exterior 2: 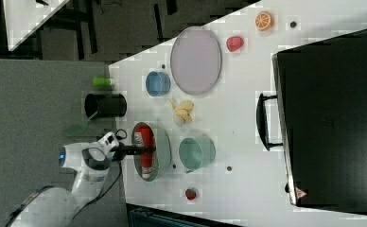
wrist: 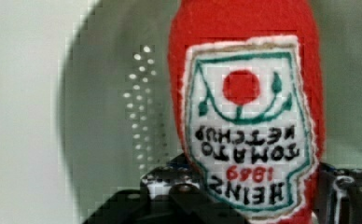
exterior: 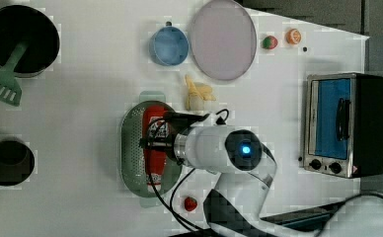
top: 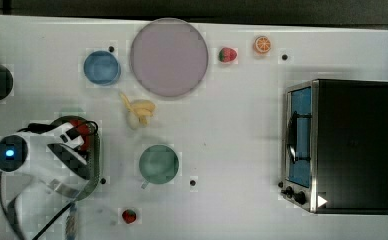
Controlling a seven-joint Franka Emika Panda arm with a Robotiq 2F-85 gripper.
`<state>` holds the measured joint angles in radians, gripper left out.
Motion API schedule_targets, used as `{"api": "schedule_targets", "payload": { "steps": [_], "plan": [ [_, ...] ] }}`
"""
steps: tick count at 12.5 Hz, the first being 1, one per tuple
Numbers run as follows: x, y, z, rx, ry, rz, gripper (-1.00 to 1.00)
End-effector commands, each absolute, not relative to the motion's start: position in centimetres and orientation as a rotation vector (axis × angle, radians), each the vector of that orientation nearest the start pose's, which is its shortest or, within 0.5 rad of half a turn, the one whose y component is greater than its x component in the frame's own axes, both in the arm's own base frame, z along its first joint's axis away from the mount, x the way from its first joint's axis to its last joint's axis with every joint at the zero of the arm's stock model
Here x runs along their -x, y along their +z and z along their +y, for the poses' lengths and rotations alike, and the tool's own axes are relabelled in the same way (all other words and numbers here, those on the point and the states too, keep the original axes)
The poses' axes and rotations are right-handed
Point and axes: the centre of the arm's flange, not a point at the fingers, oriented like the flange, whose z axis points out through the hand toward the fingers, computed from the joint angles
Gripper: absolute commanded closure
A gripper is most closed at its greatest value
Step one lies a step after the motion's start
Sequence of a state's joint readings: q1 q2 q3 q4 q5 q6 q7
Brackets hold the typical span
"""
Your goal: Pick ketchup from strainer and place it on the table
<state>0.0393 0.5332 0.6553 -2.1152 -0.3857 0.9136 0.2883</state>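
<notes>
Wrist view puts the ketchup dead centre: red plush body, white label facing the camera, with one dark finger on one flank and the other on the opposite flank, both right against the fabric. So the fingers are straddling the bottle across its narrow width and look closed on it, partway shut because the body is in the way. I'd call that a grip, though I can't see how firm it is.

In the left view the ketchup lies flat inside the strainer, long axis running along the basket's length, up and down in the left view. The gripper sits over the middle of the bottle, crossing that axis at roughly a right angle. Right view says the same: ketchup lengthwise in the strainer, with the dark fingers reaching in across it.

Arm pose: the forearm comes in from the left view's bottom edge, wrist low over the basket, and the hand covers most of the bottle in the top view.

My guess is the next bit is a straight lift clear of the rim, then across to bare worktop. The basket wall is close on both sides, so dragging sideways early could snag it.
</notes>
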Motion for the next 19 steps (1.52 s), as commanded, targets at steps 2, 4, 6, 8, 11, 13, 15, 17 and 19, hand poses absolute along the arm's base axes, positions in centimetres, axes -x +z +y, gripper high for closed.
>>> {"api": "schedule_targets", "payload": {
  "steps": [2, 4, 6, 8, 11, 13, 15, 17, 19],
  "plan": [
    [-45.5, 32.5, 39.1, 2.991, -0.012, 0.397, -0.21],
    [-47.3, 36.2, 38.1, 3.001, 0.005, 0.459, -0.21],
    [-49.9, 39.1, 36.0, 3.042, 0.039, 0.518, -0.21],
    [-52.8, 41.5, 33.2, 3.069, 0.073, 0.575, -0.21],
    [-57.6, 43.0, 27.3, 3.087, 0.114, 0.601, -0.21],
    [-60.4, 42.7, 22.2, 3.086, 0.101, 0.665, -0.21],
    [-62.4, 42.0, 16.4, 3.112, 0.073, 0.721, -0.21],
    [-63.7, 41.4, 11.1, 3.163, 0.059, 0.704, -0.21],
    [-64.3, 40.9, 6.9, 3.194, 0.075, 0.647, -0.21]
  ]
}}
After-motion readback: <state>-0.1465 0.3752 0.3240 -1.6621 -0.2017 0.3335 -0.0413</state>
